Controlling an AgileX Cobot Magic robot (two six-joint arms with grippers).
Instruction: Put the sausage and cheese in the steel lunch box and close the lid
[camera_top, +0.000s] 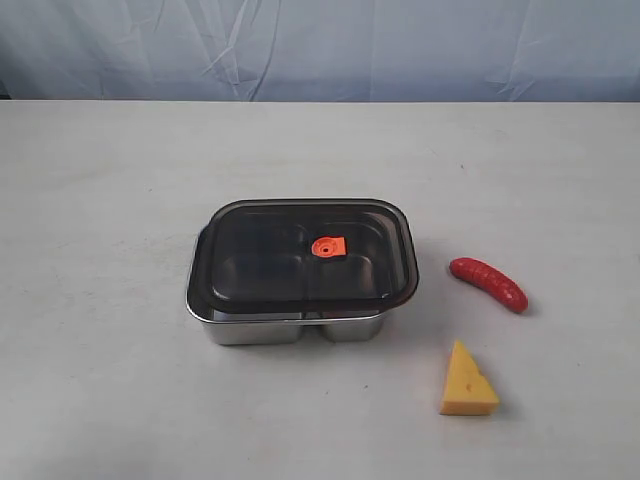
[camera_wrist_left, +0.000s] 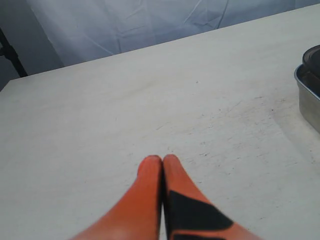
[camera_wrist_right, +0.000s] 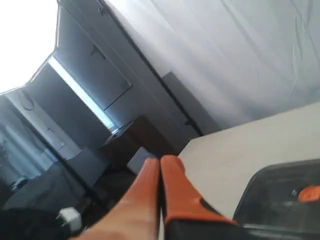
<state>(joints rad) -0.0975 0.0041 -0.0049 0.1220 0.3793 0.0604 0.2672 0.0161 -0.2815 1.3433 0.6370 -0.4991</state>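
The steel lunch box sits mid-table with the dark translucent lid resting on top, its orange valve at centre. The red sausage lies on the table to the box's right. Nearer the front, the yellow cheese wedge stands below the sausage. Neither arm shows in the exterior view. My left gripper is shut and empty over bare table, with the box's corner at that view's edge. My right gripper is shut and empty, raised and pointing past the table's edge, the lid beside it.
A pale cloth backdrop hangs behind the white table. Beyond the table's edge in the right wrist view there is dark room furniture.
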